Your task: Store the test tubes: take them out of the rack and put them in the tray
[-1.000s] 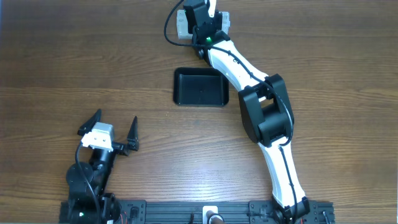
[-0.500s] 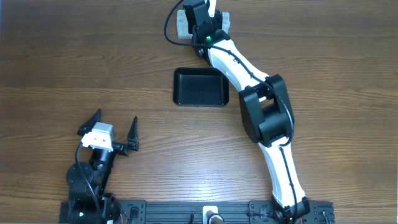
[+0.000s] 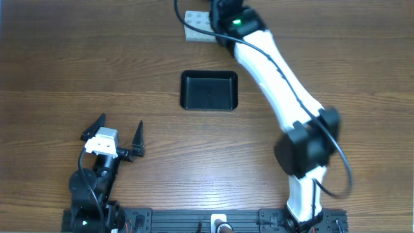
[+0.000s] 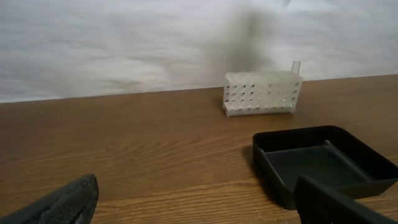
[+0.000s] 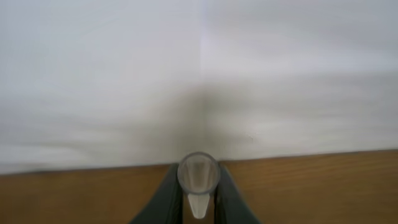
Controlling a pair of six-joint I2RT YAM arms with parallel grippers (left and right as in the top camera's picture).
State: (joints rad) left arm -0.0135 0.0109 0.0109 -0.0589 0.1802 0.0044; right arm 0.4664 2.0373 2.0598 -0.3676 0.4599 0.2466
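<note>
Your right gripper (image 5: 199,200) has the clear round-mouthed test tube (image 5: 198,174) pinched between its two dark fingers (image 5: 169,200), jaws clamped on the tube. The tube is held up off the table, mouth toward the wrist camera, with the white wall behind it. In the top view the right gripper (image 3: 223,10) sits at the far edge, just beside the white perforated block rack (image 3: 196,26). A second clear tube (image 4: 296,67) stands upright at one end of the rack (image 4: 261,93). The black rectangular plastic tray (image 3: 183,90) lies near the rack, closer to you, apart from it. Your left gripper (image 3: 119,128) rests well apart near its base, jaws wide apart, holding nothing. All of it is on the brown wooden table (image 3: 65,65).
</note>
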